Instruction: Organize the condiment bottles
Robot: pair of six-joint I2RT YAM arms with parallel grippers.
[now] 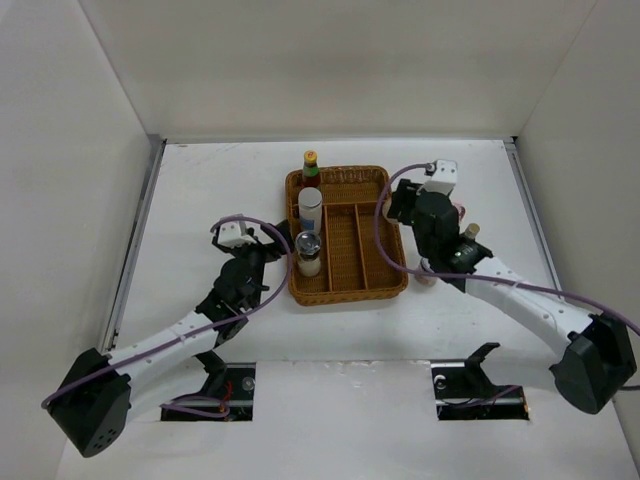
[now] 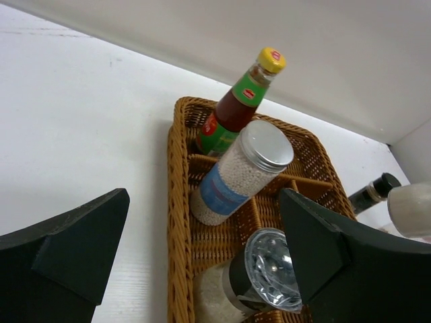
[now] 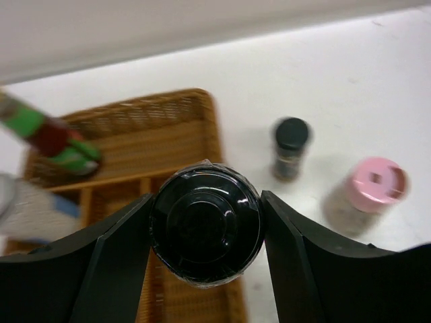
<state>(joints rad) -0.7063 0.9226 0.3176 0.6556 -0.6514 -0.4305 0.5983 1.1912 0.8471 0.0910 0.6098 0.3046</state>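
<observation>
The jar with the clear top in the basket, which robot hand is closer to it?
Left. The left gripper sits open just left of the jar, beside the basket. The right gripper is at the basket's far right edge, holding a black-capped bottle.

Left arm (image 1: pixel 170 340), right arm (image 1: pixel 520 300): white link shells, black joint housings. Purple cable (image 1: pixel 377 225) along each. White camera box (image 1: pixel 232 235) at wrists. Left hand (image 2: pixel 202 202) fingers (image 2: pixel 67 262) matte black, wedge-shaped.

One wicker tray (image 2: pixel 176 202), three containers in it: one yellow-capped sauce bottle (image 2: pixel 239 108), one silver-lidded jar (image 2: pixel 236 175), one clear-topped shaker (image 2: pixel 269 269), one large black-capped bottle (image 3: pixel 205 235) in the right tool (image 3: pixel 205 202), one small black-capped shaker (image 3: pixel 291 148) and one pink-capped shaker (image 3: pixel 374 192) on the counter (image 3: pixel 337 81).
</observation>
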